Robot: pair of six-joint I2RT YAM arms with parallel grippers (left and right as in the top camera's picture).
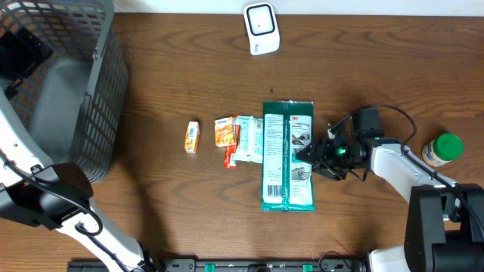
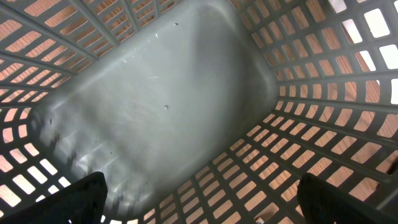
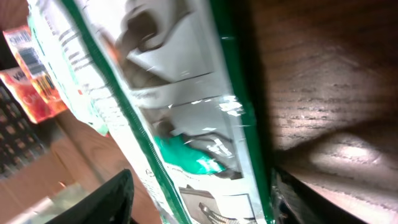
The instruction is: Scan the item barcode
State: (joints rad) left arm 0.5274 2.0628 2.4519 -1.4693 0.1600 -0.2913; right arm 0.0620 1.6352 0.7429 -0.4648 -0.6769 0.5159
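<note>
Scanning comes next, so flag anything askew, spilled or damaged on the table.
Nothing looks spilled or torn. One oddity: the orange packet and the white-green packet overlap in a heap against the left edge of the green package, not laid out singly like the yellow packet farther left.

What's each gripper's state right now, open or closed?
Left gripper: open, empty, inside the basket.
Right gripper: open, straddling the green package edge, not clamping it.

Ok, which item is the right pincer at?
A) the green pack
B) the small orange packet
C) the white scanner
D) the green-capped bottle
A: the right pincer is at the right edge of the green pack, which fills its wrist view.
</note>
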